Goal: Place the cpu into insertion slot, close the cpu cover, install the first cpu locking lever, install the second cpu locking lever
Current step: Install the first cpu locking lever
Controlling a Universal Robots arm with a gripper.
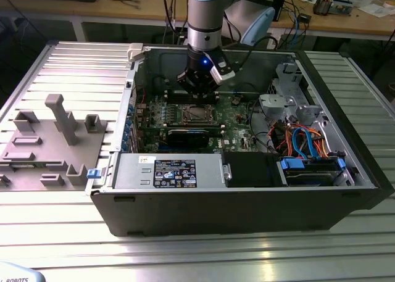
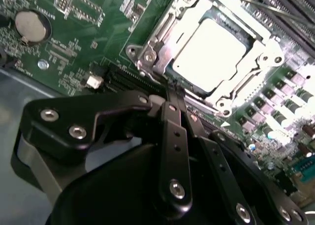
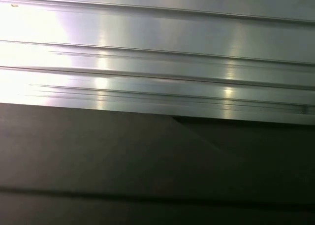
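Jaws closed just off the socket's edge, cpu seated inside.

In the second wrist view the gripper (image 2: 171, 94) has its jaws drawn together to a narrow tip, holding nothing that shows, and it points at the near edge of the cpu cover (image 2: 162, 35). The cpu (image 2: 209, 55) lies flat in the socket just beyond that tip, framed by the cover. In the exterior view the gripper (image 1: 199, 94) hangs over the motherboard's (image 1: 237, 118) far edge, with the socket (image 1: 196, 114) just on the near side of it.
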